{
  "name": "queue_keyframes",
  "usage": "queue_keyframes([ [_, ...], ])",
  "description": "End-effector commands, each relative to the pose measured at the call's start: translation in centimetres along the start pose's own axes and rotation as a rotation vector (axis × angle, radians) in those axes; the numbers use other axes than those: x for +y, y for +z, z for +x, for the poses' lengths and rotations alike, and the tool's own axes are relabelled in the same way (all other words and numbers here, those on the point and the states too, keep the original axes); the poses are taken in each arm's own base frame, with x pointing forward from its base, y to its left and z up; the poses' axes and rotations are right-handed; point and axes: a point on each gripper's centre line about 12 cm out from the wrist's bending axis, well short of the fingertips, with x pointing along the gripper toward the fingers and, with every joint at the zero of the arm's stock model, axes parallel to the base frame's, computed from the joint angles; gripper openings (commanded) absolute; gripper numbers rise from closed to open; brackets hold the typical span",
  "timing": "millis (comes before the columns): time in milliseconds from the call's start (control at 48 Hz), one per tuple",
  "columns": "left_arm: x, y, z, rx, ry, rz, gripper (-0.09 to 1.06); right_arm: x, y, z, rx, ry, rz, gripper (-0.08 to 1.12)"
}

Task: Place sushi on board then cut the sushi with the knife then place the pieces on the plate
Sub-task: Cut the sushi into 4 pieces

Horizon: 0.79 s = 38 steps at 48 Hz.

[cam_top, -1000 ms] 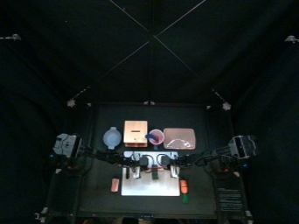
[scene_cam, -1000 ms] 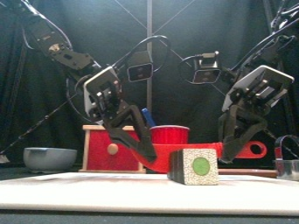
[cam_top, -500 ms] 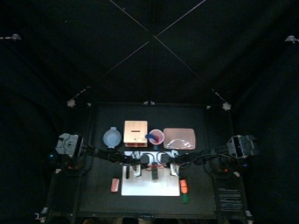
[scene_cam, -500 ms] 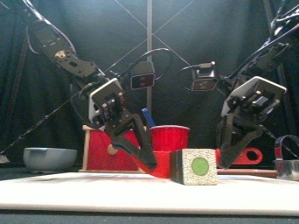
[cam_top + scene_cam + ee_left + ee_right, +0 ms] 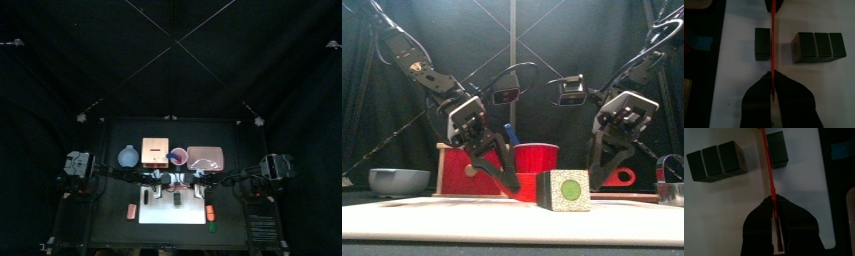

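Note:
The white cutting board [image 5: 171, 215] holds the dark green sushi roll [image 5: 565, 190]. It stands in two parts, a single block [image 5: 763, 43] and a run of three blocks [image 5: 817, 46]. A red toy knife [image 5: 772, 40] lies along the gap between them, seen edge-on. My left gripper [image 5: 772, 75] is shut on one end of it and my right gripper [image 5: 773, 198] is shut on the other. In the right wrist view the knife [image 5: 768, 163] passes beside the single block [image 5: 776, 149]. Both grippers [image 5: 163, 183] [image 5: 191, 183] are apart over the back part of the board.
Behind the board stand the blue-grey bowl [image 5: 128, 156], the wooden box [image 5: 154, 153], the red cup [image 5: 537, 158] with a blue knife, and the pink tray [image 5: 205, 158]. A pinkish-red toy [image 5: 132, 210] and an orange-green toy [image 5: 214, 213] lie beside the board.
Both grippers have drawn back toward the rear of the board with the red knife between them. The single block has been pushed back, away from the other three.

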Motion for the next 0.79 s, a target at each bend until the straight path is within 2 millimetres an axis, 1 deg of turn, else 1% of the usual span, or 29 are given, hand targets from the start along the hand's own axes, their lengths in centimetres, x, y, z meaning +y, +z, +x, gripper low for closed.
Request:
queue_keyframes([
  [21, -0.7, 1.9, -1.9, -0.041, -0.017, 0.006, 0.41, 0.0, 1.6, -2.1, -0.043, 0.001, 0.011, 0.37],
  [125, -1.1, 3.3, -3.2, -0.083, -0.029, 0.013, 0.41, 0.9, 2.4, -3.3, -0.057, 0.016, -0.005, 0.37],
  [250, -2.8, 3.8, -4.1, -0.105, -0.061, 0.038, 0.41, 2.0, 2.9, -4.3, -0.081, 0.041, -0.019, 0.37],
  [479, -5.1, 3.0, -3.8, -0.083, -0.103, 0.049, 0.41, 3.8, 2.4, -4.4, -0.069, 0.085, -0.023, 0.37],
  [792, -6.0, 2.4, -3.2, -0.061, -0.117, 0.024, 0.41, 4.7, 1.8, -3.9, -0.043, 0.112, 0.002, 0.37],
])
